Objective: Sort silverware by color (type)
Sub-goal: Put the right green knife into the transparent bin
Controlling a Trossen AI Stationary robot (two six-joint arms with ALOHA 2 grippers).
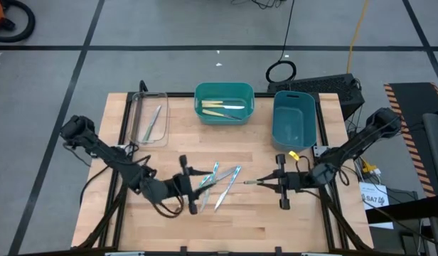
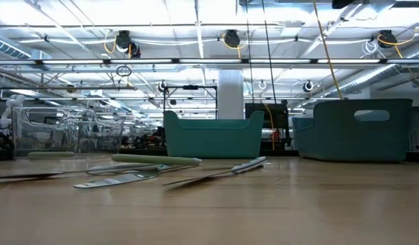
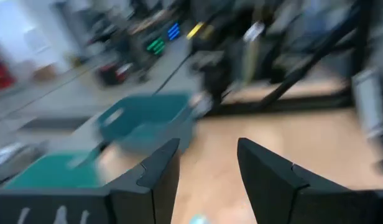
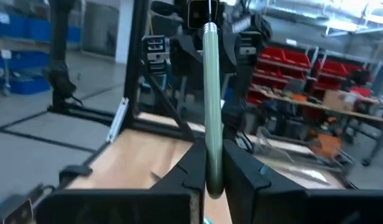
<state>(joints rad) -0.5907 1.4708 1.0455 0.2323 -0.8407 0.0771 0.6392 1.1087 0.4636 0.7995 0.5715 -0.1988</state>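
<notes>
Blue-handled silverware (image 1: 220,183) scattered mid-table; yellow pieces (image 1: 220,108) in teal bin; green-handled utensil (image 4: 211,99) clamped level in jaws

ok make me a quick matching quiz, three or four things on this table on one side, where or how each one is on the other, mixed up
Things:
1. clear tray
2. teal bin
3. blue bin
4. right gripper

Places or states:
A. back middle, yellow-handled pieces inside
B. shut on a pale green-handled utensil
C. back left, one utensil inside
D. back right, nothing visible inside

Pairs: 1-C, 2-A, 3-D, 4-B

Two plastic bins (image 1: 224,103), one clear tray (image 1: 149,117), two arms (image 1: 105,153).
</notes>
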